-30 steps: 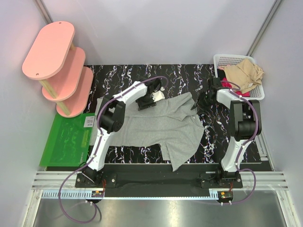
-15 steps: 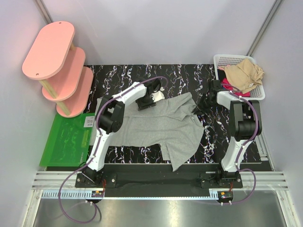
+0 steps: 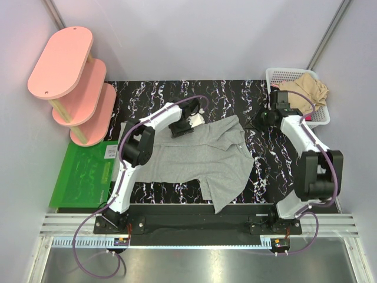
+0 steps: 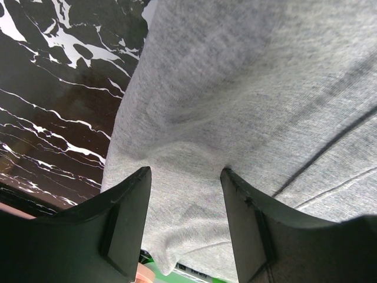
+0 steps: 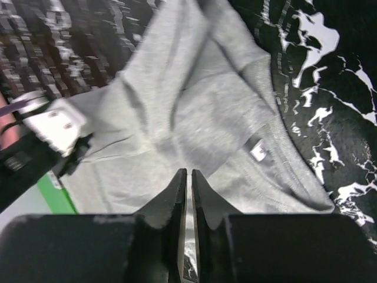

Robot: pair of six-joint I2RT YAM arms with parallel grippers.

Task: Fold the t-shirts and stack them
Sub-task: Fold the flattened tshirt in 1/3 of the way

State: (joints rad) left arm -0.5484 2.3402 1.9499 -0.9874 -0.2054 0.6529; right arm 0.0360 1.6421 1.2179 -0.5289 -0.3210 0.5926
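Pale walls stand around a shiny black table with white swirls [image 3: 141,97]. A soft, wrinkly grey cloth t-shirt [image 3: 200,156] lies spread on it. The left gripper [image 4: 185,175] is over the shirt with its jaws apart. The right gripper [image 5: 188,175] has its jaws together.

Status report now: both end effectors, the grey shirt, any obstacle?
Left end effector open, over the heather grey cloth t-shirt. Right end effector almost shut, empty. Shirt lies unfolded on black marbled table. Tan shirt in white plastic lattice basket.
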